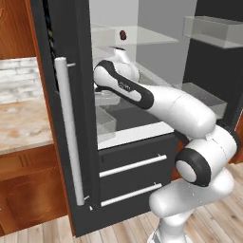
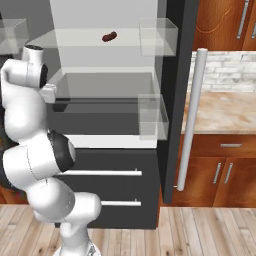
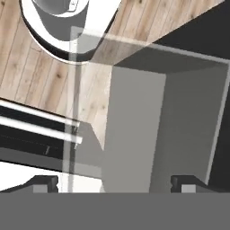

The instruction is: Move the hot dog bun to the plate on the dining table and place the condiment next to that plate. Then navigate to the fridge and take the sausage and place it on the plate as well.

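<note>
fridge [image 2: 172,100]: you see it tall and dark grey-black, doors swung open, pale interior and clear glass shelves exposed, long silver bar handles on the doors and lower drawers.
sausage [image 2: 109,36]: you'll find it small, slim, dark reddish-brown, lying alone on an upper glass shelf toward the back wall, slightly tilted, touching nothing else.

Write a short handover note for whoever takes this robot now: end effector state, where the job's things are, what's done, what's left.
End effector: open, holding nothing; in the hand view it looks down past a clear door bin at the floor.
Fridge: door open, arm reaching inside at the lower shelf level.
Sausage: lying on an upper glass shelf near the back wall, untouched, above the arm's wrist.
Done: robot is at the fridge, door open.
Left: raise the hand to the sausage, grasp it, carry it to the plate.
</note>
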Tool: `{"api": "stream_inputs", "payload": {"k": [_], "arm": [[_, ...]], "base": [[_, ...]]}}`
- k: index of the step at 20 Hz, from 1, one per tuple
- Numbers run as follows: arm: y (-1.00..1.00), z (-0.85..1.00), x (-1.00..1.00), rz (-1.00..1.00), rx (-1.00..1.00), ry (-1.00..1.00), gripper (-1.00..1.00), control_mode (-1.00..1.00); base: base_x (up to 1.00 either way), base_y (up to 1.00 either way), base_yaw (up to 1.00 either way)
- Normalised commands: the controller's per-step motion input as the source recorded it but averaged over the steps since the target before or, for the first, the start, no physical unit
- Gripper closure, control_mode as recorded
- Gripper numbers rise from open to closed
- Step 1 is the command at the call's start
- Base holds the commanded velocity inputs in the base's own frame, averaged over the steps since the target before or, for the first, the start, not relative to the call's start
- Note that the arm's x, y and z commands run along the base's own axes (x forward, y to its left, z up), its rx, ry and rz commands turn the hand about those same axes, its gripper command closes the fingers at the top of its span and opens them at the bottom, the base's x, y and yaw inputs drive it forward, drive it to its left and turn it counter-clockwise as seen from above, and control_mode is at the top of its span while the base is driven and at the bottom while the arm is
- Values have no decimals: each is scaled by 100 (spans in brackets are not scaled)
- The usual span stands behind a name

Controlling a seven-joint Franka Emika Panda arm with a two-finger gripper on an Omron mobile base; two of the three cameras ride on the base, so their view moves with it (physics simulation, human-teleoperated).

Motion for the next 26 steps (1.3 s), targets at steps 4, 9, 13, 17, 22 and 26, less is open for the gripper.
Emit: {"api": "stream_inputs", "payload": {"k": [4,9,13,17,22,26], "arm": [[95,0,-98,16,-17,-5,-100,-100],[-34,19,-23,0,-2,-16,-100,-100],[-100,78,18,0,3,-26,-100,-100],[-100,84,15,-1,1,-26,-100,-100],[-53,41,12,-4,-4,-42,-100,-100],[9,47,-10,-26,-7,-26,-100,-100]], "base": [[0,0,0],[0,0,0],[0,0,0],[0,0,0],[0,0,0],[0,0,0]]}}
